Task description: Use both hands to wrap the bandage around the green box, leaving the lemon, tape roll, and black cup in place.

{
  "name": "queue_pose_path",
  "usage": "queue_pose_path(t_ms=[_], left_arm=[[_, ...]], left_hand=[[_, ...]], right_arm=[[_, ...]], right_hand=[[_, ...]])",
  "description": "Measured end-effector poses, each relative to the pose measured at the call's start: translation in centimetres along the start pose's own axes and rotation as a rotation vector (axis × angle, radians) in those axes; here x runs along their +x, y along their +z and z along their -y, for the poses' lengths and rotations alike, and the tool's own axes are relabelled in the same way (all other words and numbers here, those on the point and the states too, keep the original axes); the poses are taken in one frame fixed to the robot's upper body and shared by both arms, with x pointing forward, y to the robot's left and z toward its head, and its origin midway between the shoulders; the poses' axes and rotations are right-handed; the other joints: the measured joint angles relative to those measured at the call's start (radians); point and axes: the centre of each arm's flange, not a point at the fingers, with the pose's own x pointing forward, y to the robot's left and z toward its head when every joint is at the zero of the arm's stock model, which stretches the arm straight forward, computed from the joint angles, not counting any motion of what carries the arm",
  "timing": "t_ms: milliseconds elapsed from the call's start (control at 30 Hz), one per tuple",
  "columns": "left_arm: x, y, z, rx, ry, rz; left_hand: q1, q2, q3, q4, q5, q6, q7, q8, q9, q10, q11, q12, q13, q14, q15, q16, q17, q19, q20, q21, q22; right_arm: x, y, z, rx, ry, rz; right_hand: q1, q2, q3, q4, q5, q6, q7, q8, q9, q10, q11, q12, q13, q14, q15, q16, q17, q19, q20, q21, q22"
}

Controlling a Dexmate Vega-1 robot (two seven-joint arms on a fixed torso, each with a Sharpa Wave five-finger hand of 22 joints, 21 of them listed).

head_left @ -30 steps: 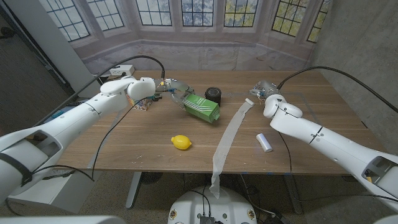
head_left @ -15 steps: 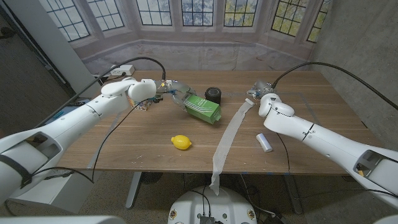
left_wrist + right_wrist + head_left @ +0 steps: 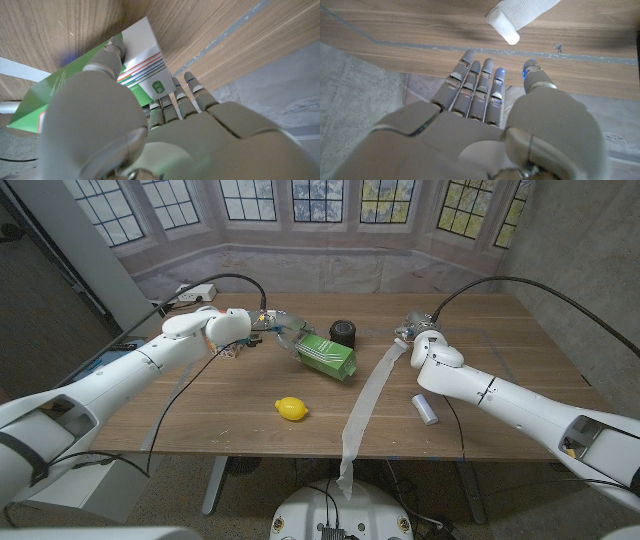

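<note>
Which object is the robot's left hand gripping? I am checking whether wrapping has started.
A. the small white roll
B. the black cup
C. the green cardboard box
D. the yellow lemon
C: the left hand grips the green cardboard box at its end, its fingers on the box's white face, while the yellow lemon lies apart nearer the table's front edge.

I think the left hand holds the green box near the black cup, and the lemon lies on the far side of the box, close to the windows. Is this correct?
Not quite. The left hand does hold the green box near the black cup, but the lemon lies on the near side of the box, toward the table's front edge, not close to the windows. The head view shows this.
</note>
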Motion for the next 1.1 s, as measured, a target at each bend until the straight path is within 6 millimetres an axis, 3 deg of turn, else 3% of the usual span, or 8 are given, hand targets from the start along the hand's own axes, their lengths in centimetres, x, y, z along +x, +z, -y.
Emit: queue_pose_path(t_ms=[1100], left_arm=[[0.4, 1.1, -0.2, 0.002, -0.029, 0.002]], left_hand=[[0.000, 0.000, 0.000, 0.000, 0.000, 0.000, 0.000, 0.008, -0.004, 0.004, 0.003, 0.004, 0.009, 0.012, -0.002, -0.008, 0.005, -0.004, -0.004, -0.006, 0.000]], right_arm=[[0.8, 0.3, -2.2, -0.067, 0.019, -0.005]], right_hand=[[0.017, -0.001, -0.011, 0.011, 0.000, 0.025, -0.011, 0.000, 0.000, 0.018, -0.007, 0.014, 0.012, 0.026, -0.005, 0.013, 0.009, 0.005, -0.006, -0.006, 0.000]])
